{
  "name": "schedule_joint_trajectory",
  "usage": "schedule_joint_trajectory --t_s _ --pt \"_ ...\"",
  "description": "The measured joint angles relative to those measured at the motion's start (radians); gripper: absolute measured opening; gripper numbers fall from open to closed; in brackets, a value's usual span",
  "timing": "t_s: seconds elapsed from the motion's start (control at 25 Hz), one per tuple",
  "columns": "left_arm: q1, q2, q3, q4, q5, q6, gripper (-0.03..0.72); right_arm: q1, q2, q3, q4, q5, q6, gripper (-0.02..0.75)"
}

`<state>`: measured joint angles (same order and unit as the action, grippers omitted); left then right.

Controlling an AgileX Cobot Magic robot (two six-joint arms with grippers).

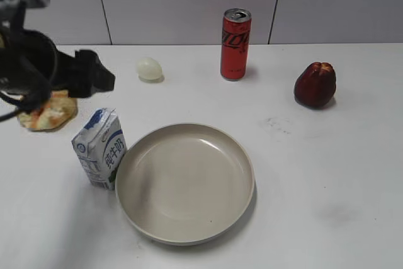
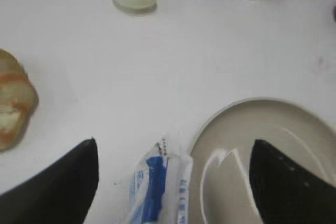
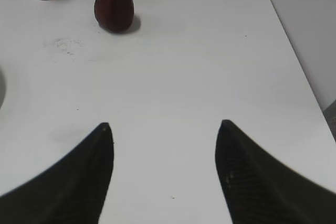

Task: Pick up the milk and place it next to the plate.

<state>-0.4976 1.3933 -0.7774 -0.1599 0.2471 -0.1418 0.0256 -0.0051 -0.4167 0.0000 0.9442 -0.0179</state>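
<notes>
Currently, your largest item is the white table point(image 1: 327, 174), which carries everything else. Next in size, the plate point(image 1: 185, 182) sits near the front, slightly left of centre, shallow and beige with a raised rim. Your left arm point(image 1: 38, 67) occupies the far left, raised above the surface; its left gripper point(image 2: 173, 174) shows in the left wrist view with both fingers spread wide, holding nothing, the milk's blue top and the plate's rim lying below and between them. The right gripper point(image 3: 164, 174) likewise shows its fingers wide apart over bare table on the right side, gripping nothing.

You will find the milk point(image 1: 100, 148) standing upright just left of the plate, its near lower corner meeting or almost meeting the rim; the exterior view does not settle whether they touch. The red can point(image 1: 235, 44) stands upright at the far edge, well apart from the plate. The dark red fruit point(image 1: 315, 84) rests at the far right. An orange-and-cream piece of food point(image 1: 48, 112) lies far left, beneath the arm. The pale egg-shaped object point(image 1: 150, 68) sits left of the can.
</notes>
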Motion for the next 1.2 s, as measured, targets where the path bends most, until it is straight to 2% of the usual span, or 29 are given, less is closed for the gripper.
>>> schedule_joint_trajectory --t_s 0.12,0.2,0.32,0.4,0.52,0.64,0.76,0.88,1.04,1.2 --pt "0.001 -0.108 -0.112 0.045 0.232 0.000 0.693 0.000 0.000 0.000 0.000 0.000 0.000 0.466" --pt "0.004 -0.167 -0.196 0.119 0.404 0.000 0.693 0.000 0.000 0.000 0.000 0.000 0.000 0.466" --pt "0.028 -0.233 -0.253 0.249 0.634 0.000 0.689 0.000 0.000 0.000 0.000 0.000 0.000 0.466" --pt "0.071 -0.266 -0.250 0.309 0.759 0.000 0.681 0.000 0.000 0.000 0.000 0.000 0.000 0.466" --pt "0.184 -0.318 -0.217 0.340 0.872 0.009 0.675 0.000 0.000 0.000 0.000 0.000 0.000 0.466" --pt "0.276 -0.408 -0.137 0.344 0.905 0.019 0.668 0.000 0.000 0.000 0.000 0.000 0.000 0.466" --pt "0.318 -0.540 -0.044 0.280 0.891 0.020 0.659 0.000 0.000 0.000 0.000 0.000 0.000 0.466" --pt "0.333 -0.690 0.048 0.228 0.877 0.020 0.652 0.000 0.000 0.000 0.000 0.000 0.000 0.466" --pt "0.335 -0.926 0.133 0.221 0.872 0.023 0.645 0.000 0.000 0.000 0.000 0.000 0.000 0.466" --pt "0.335 -1.128 0.195 0.196 0.832 0.085 0.637 0.000 0.000 0.000 0.000 0.000 0.000 0.466"
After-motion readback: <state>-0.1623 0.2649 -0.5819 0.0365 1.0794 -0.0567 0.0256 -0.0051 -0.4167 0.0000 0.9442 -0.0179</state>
